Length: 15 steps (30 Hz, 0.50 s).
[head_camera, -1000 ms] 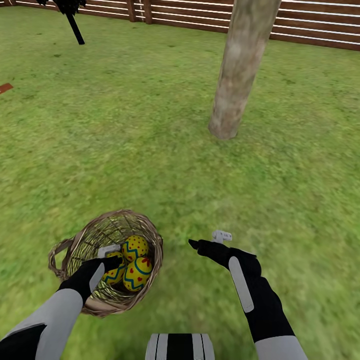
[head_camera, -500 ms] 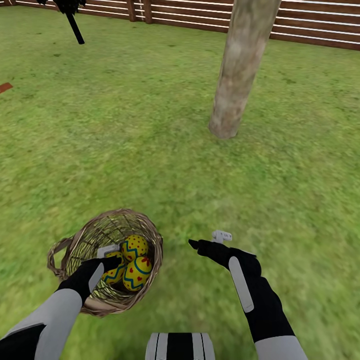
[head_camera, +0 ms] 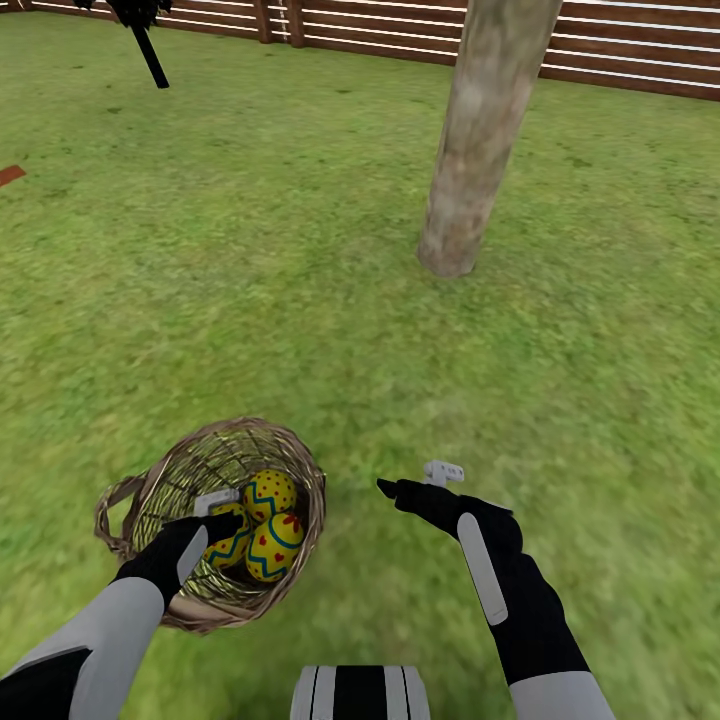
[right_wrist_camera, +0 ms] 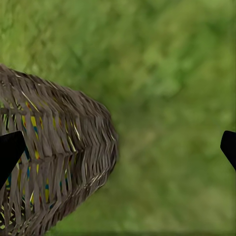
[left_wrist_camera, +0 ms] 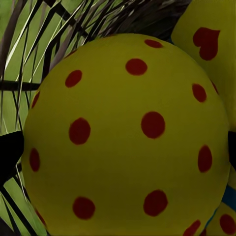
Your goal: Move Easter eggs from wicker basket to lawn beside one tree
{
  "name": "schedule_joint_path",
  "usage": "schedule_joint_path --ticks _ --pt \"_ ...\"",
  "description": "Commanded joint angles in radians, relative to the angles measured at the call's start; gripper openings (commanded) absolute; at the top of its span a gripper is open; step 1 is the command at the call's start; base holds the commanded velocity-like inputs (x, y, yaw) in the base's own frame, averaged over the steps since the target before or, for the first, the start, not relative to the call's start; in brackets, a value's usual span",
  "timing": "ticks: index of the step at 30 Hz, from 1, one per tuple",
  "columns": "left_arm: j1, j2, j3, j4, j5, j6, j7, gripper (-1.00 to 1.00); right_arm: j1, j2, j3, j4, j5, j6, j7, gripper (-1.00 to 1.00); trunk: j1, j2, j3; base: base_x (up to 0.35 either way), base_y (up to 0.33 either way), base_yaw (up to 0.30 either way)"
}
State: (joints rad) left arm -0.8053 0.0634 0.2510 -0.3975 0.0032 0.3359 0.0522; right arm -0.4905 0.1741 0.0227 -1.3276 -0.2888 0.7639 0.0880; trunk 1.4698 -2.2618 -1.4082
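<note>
So the lawn (head_camera: 300,250) is stretching out wide with the tree (head_camera: 470,150) standing well ahead and a bit right of the robot, while the wicker basket (head_camera: 300,470) is sitting down near the robot's left side with all three Easter eggs (head_camera: 262,525) lying inside it. The left claw (head_camera: 215,505) is reaching right down into the basket, its open fingers flanking the red-dotted egg (left_wrist_camera: 128,137) dead ahead, so the left arm is clearly the nearer one. The right claw (head_camera: 420,482) is hanging open and empty over grass just beside the basket.
</note>
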Motion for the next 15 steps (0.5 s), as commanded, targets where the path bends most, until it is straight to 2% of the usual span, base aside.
schedule_joint_path --ticks 1,9,10,15 --pt "0.0 -0.001 0.004 -0.002 0.0 0.006 0.001 1.0 0.0 0.0 -0.001 -0.001 0.005 0.005 0.006 1.0 0.0 0.0 -0.001 0.0 0.0 0.0" --pt "0.0 -0.001 0.004 -0.002 0.0 0.007 0.002 1.0 0.0 0.0 -0.001 -0.001 0.005 0.005 0.006 1.0 0.0 0.0 -0.001 0.0 0.0 0.0" --pt "-0.001 -0.001 0.004 -0.002 0.0 0.007 0.002 -1.0 0.0 0.0 -0.001 -0.001 0.005 0.005 0.006 1.0 0.0 0.0 -0.001 0.0 0.0 0.0" --pt "0.0 -0.001 0.004 -0.002 0.0 0.006 0.002 -1.0 0.0 0.0 -0.001 -0.001 0.005 0.005 0.006 1.0 0.0 0.0 -0.001 0.0 0.0 0.0"
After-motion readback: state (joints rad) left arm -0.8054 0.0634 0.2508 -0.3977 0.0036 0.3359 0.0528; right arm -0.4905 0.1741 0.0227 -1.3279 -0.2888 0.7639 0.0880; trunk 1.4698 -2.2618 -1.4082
